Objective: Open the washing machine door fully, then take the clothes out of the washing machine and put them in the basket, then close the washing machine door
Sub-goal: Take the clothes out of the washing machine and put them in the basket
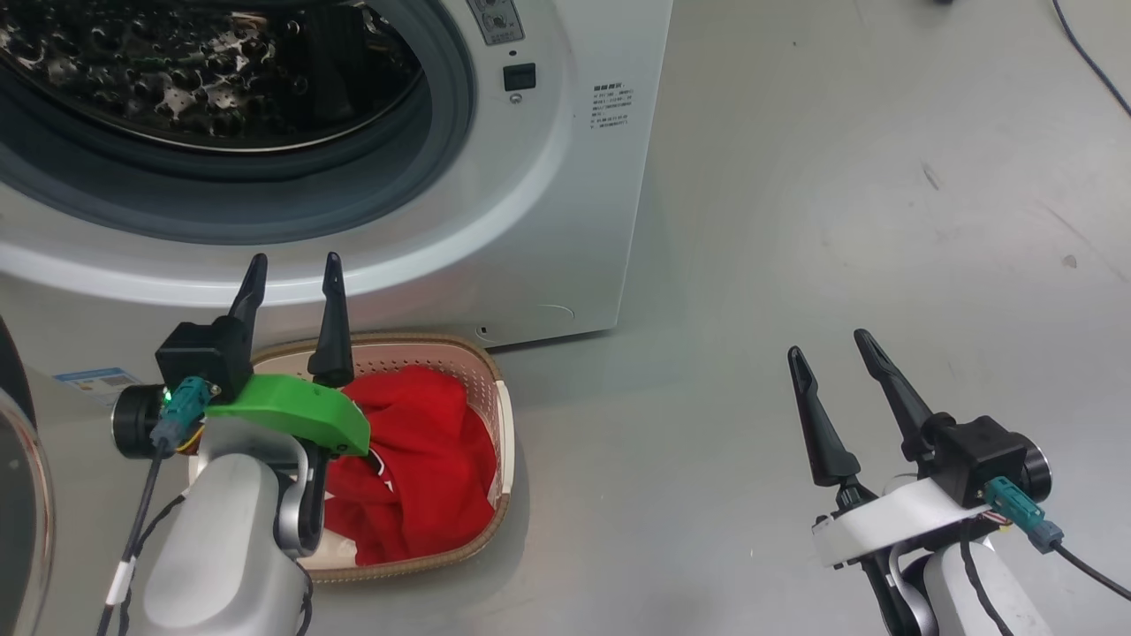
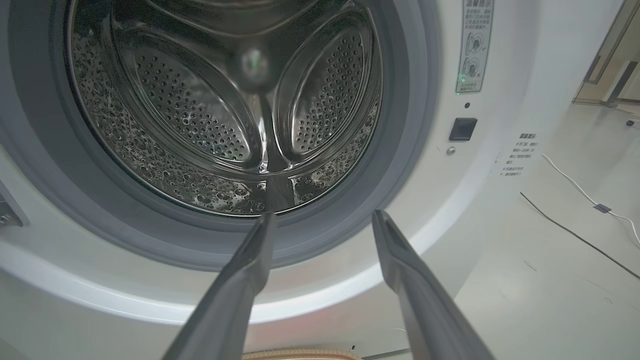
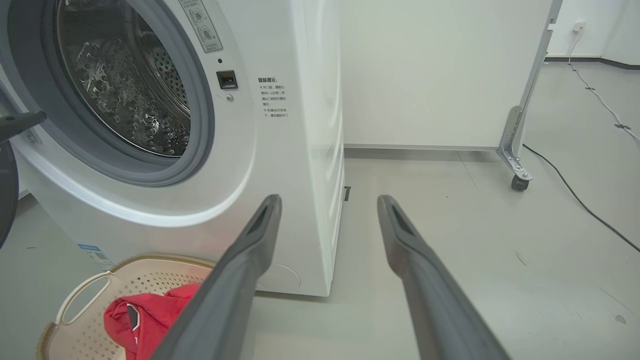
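Note:
The washing machine [image 1: 548, 203] stands with its steel drum [image 2: 225, 110] bare inside. The washing machine door [image 1: 13, 380] is swung open at the far left, and its dark rim [image 3: 5, 200] also edges the right wrist view. Red clothes [image 1: 424, 477] lie in the cream basket [image 1: 398, 339] on the floor in front of the machine. My left gripper [image 1: 296, 258] hangs open and empty above the basket's back edge, pointing at the drum mouth [image 2: 324, 214]. My right gripper [image 1: 829, 343] is open and empty over bare floor to the right [image 3: 329, 197].
Grey floor stretches to the right of the machine. A white panel on a castor [image 3: 520, 175] stands behind it, and cables [image 3: 575, 195] run across the floor at the far right. A blue label [image 1: 88, 382] sits low on the machine's front.

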Robot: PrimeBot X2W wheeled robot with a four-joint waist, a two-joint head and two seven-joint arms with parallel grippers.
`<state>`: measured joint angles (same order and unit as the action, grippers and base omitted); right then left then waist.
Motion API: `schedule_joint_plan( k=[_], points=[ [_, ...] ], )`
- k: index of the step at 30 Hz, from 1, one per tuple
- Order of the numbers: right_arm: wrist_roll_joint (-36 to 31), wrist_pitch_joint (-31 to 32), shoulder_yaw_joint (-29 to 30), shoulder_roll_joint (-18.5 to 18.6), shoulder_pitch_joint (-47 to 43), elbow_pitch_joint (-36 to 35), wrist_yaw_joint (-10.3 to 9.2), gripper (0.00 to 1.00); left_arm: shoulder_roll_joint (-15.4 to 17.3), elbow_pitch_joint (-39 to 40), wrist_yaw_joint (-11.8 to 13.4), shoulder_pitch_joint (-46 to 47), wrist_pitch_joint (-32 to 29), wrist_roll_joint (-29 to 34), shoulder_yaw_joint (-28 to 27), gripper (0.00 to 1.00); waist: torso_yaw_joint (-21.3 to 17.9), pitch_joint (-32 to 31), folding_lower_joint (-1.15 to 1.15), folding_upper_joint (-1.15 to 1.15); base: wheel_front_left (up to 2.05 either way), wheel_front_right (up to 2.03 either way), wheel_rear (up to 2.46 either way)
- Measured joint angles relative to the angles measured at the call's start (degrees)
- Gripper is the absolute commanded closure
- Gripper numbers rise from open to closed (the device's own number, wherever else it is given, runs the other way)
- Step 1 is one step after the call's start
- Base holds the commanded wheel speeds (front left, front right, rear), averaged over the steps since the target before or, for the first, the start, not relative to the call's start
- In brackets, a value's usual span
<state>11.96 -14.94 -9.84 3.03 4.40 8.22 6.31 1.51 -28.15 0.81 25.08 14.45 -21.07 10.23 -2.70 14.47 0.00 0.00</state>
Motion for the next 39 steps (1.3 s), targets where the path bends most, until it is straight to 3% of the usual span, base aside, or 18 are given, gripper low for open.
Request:
schedule_joint_plan(
  k=[11, 27, 39],
  points=[
    [-0.03, 0.0, 0.55, -0.29, -3.79, 0.15, -1.44, 0.0, 0.07, 10.45, 1.4, -8.77, 0.01, 2.04, 1.27, 0.0, 1.32, -5.8, 0.0, 0.0, 0.0, 0.0, 0.0],
    [-0.47, 0.0, 0.94, -0.51, -8.67, -0.81, -2.96, 0.0, 0.48, 15.29, 2.75, -21.71, 0.0, 2.71, 3.26, 0.0, 2.79, -11.67, 0.0, 0.0, 0.0, 0.0, 0.0],
    [-0.46, 0.0, 0.48, -0.6, -10.78, -1.79, -3.52, 0.0, 0.69, 18.78, 3.53, -26.93, 0.0, 3.01, 3.53, 0.0, 3.3, -12.61, 0.0, 0.0, 0.0, 0.0, 0.0]
  ],
)
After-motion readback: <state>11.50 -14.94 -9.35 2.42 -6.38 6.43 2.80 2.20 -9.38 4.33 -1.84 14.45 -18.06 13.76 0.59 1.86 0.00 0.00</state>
